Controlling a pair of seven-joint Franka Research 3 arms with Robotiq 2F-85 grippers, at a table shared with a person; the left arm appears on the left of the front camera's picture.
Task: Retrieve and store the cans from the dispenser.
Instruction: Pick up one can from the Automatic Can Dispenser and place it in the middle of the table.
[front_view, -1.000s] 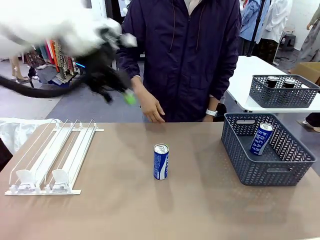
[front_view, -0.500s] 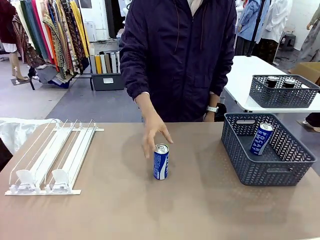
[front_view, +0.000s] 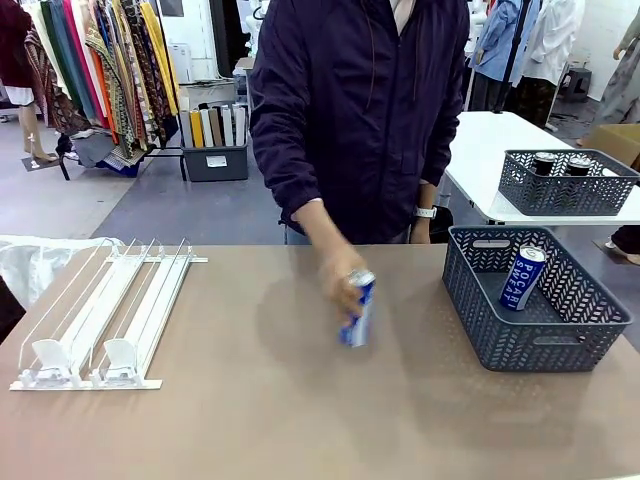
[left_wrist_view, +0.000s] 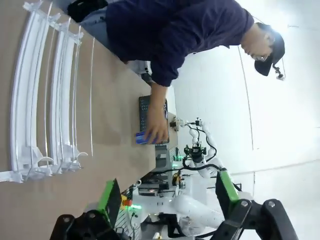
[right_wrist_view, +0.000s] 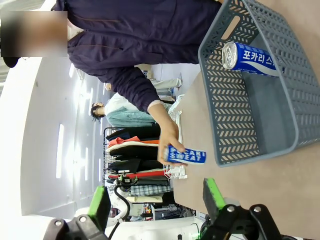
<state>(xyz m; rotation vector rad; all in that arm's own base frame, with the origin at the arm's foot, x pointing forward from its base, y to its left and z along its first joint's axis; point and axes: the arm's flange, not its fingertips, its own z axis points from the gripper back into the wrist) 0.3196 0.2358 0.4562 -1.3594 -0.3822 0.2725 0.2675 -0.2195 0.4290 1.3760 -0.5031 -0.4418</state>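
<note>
Person's hand (front_view: 340, 283), reaching down from a dark purple sleeve across the far edge of the table (front_view: 300, 420): fingers wrapped round the upper part of a blue can (front_view: 358, 312), which is tilted and blurred above the table's middle, between dispenser and basket. Left gripper (left_wrist_view: 167, 197): seen from its wrist camera, held off the table, green-padded fingers spread wide with nothing between them. Right gripper (right_wrist_view: 155, 202): likewise clear of the table, fingers wide apart and empty. Cans on this table: two, both slim cylinders in blue and white with white lettering and silver tops; one in the hand, the second can (front_view: 523, 277) leaning against the far wall inside the basket. Basket (front_view: 500, 345): one, dark grey plastic, rectangular, walls of open herringbone mesh with slot handles, standing at the table's right side. Dispenser (front_view: 105, 315): one, long and low, white plastic tracks with thin wire rails forming parallel lanes, clear stops at the near end, lying at the table's left side with no can in any lane. Table: flat, matt, tan. Far table (front_view: 490, 150) behind right: white, bearing a further grey mesh basket (front_view: 565, 190) with two dark, silver-topped cans (front_view: 545, 160) in it.
</note>
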